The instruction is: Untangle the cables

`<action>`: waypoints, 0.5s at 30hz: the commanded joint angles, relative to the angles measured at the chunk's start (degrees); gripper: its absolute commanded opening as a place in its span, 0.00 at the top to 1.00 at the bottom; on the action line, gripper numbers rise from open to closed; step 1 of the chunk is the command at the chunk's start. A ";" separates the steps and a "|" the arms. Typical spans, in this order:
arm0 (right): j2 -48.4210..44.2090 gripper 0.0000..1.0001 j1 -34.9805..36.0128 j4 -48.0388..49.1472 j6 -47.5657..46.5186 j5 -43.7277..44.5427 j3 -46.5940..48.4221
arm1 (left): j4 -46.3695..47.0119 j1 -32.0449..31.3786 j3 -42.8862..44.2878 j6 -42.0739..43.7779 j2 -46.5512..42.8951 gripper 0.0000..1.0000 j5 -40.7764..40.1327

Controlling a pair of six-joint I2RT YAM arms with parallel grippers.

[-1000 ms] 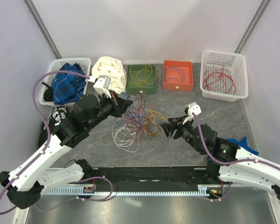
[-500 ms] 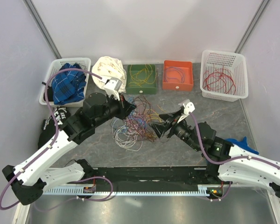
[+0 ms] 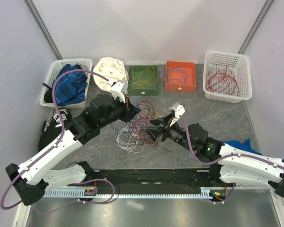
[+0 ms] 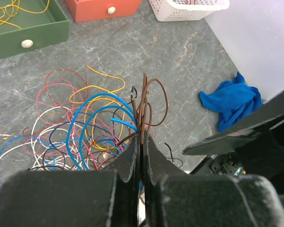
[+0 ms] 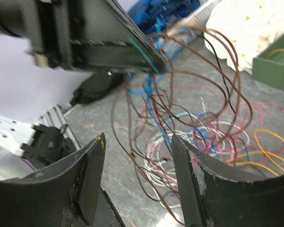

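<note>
While the grey table (image 3: 255, 120) filled the middle of the top view, the cables (image 3: 130, 135) lay on it as a loose knot of blue, white, pink, orange and brown loops at the centre of the frame, between the two arms. The left gripper (image 4: 141, 144), at the bottom centre of its wrist view, was clamped tight on a few brown strands rising from the knot. The right gripper (image 5: 138, 142) stood with its jaws apart, brown loops hanging in the gap, none pinched.

Tangled multicoloured cables (image 3: 135, 124), heaped mid-table, some strands lifted
</note>
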 commanded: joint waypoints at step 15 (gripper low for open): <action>9.29 0.35 0.26 0.39 -4.71 12.30 -4.79 | 3.08 -0.01 1.06 -0.34 -1.27 0.98 2.23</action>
